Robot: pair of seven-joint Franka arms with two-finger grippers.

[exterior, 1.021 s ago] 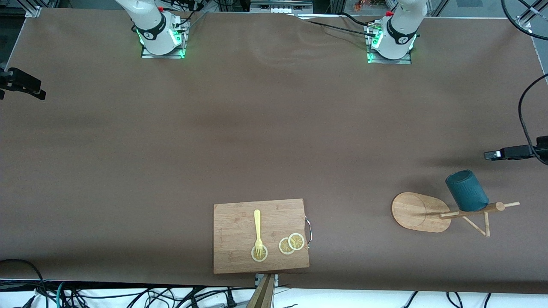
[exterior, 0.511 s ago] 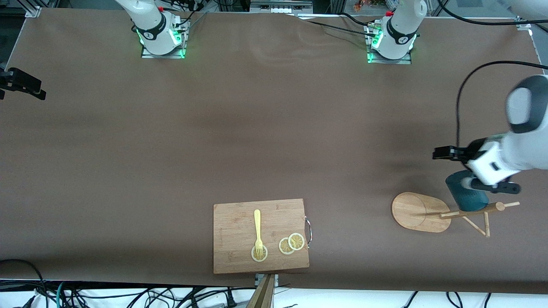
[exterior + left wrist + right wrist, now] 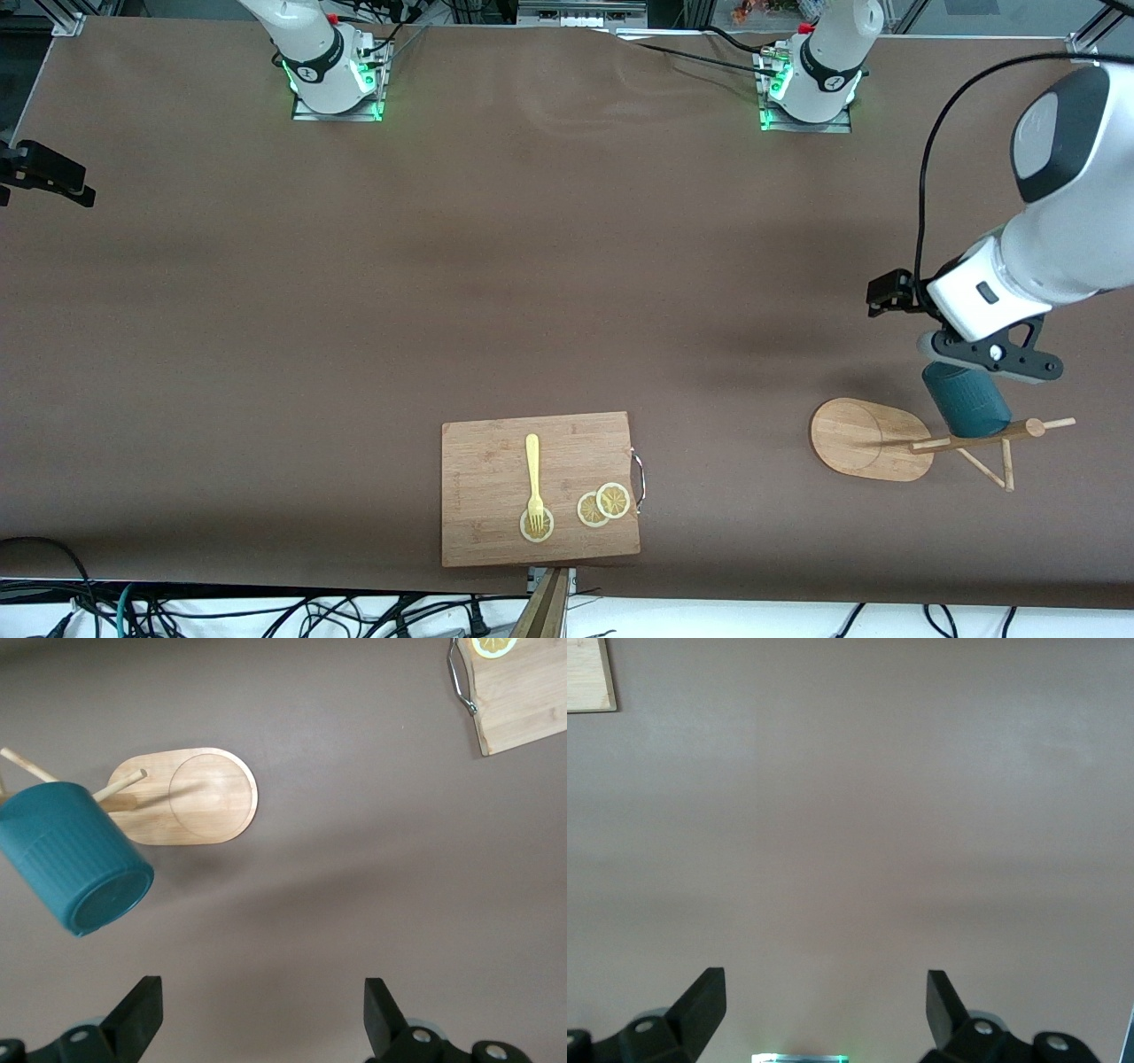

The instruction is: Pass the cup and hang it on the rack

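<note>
so my left gripper (image 3: 257, 1014), jaws spread wide and empty, hangs just above the cup (image 3: 73, 859), which sits tilted on the rack (image 3: 186, 797), bottom facing me.

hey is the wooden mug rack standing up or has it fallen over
Standing up. The light bamboo mug rack stands upright, its oval base facing up at the camera, with the dark teal ribbed cup resting tipped against its pole.
</note>
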